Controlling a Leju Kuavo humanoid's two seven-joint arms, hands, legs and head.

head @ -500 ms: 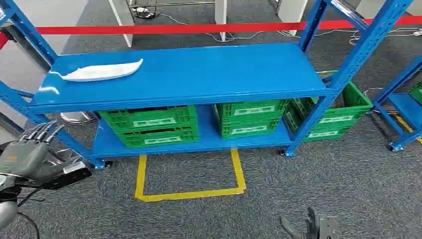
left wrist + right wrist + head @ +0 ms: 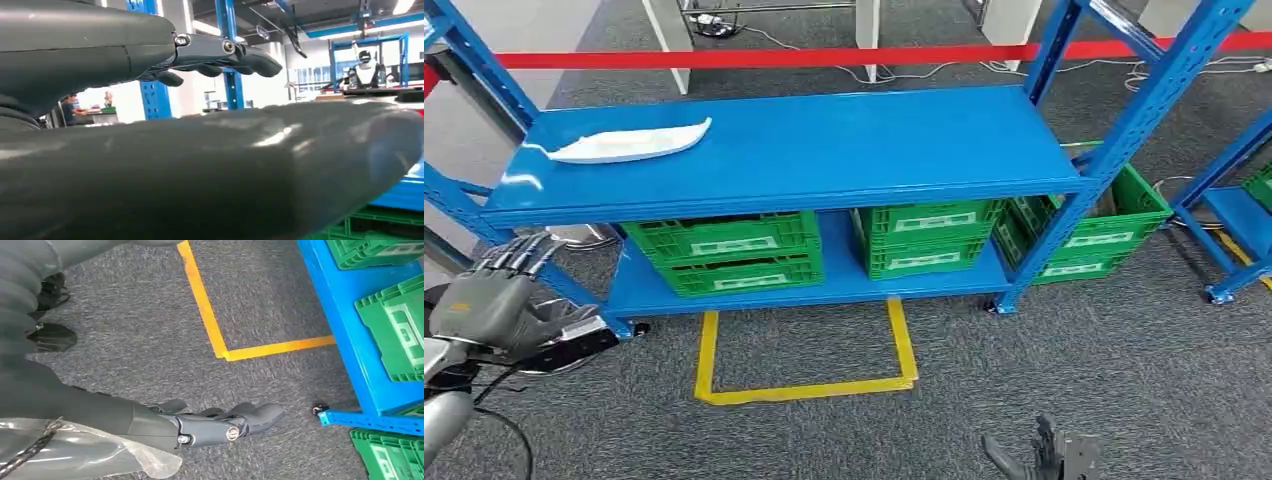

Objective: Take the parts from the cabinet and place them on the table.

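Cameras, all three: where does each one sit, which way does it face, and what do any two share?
Head view: high on the body, looking down at the blue rack, white part; left hand low.
Left wrist view: behind the left hand, facing across the hall.
Right wrist view: behind the right hand, facing the floor.
Shared: yellow tape, green crates.

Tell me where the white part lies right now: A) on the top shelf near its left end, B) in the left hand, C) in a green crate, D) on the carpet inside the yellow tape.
A: the white part lies flat on the blue top shelf near its left end, with the left hand below it holding nothing.
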